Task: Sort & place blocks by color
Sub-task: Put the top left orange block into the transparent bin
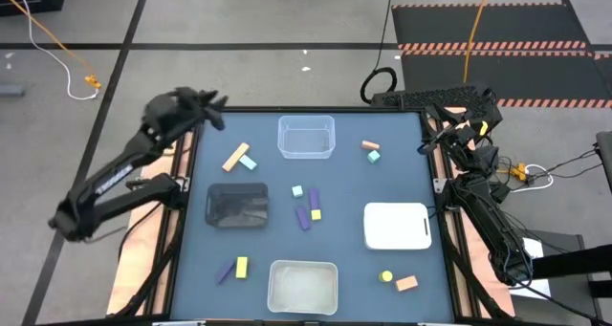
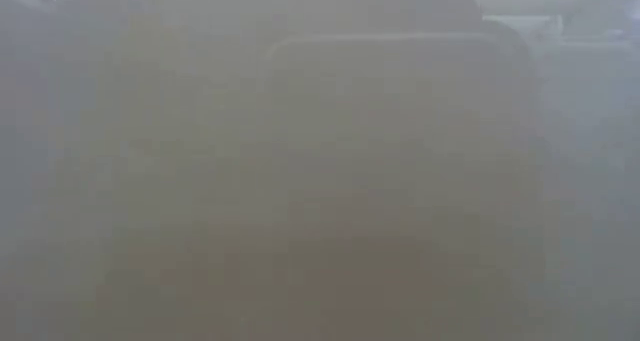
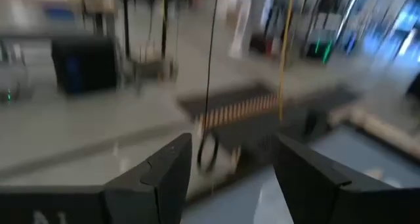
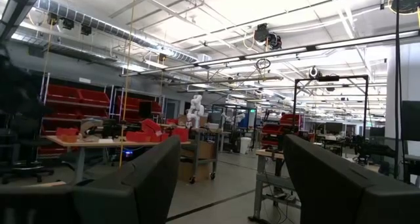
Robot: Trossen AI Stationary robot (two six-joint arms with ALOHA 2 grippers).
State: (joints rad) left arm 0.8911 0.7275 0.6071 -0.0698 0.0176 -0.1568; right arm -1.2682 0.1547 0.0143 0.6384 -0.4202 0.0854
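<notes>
I can make out white lettering along my left arm (image 1: 113,178) in the high view, but it is too small to read. Nothing else carries legible text.

Workshop: red bins (image 4: 75,98), striped floor mat (image 1: 497,47)

The low view is wholly fogged with nothing tellable, the left wrist view is motion-blurred, and the clear tray (image 1: 303,307) is whole, just above the high view's bottom edge.

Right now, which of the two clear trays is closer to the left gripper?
The clear tray at the table's far edge, beside the raised left gripper; the other clear tray sits at the near edge, past the black tray.
</notes>
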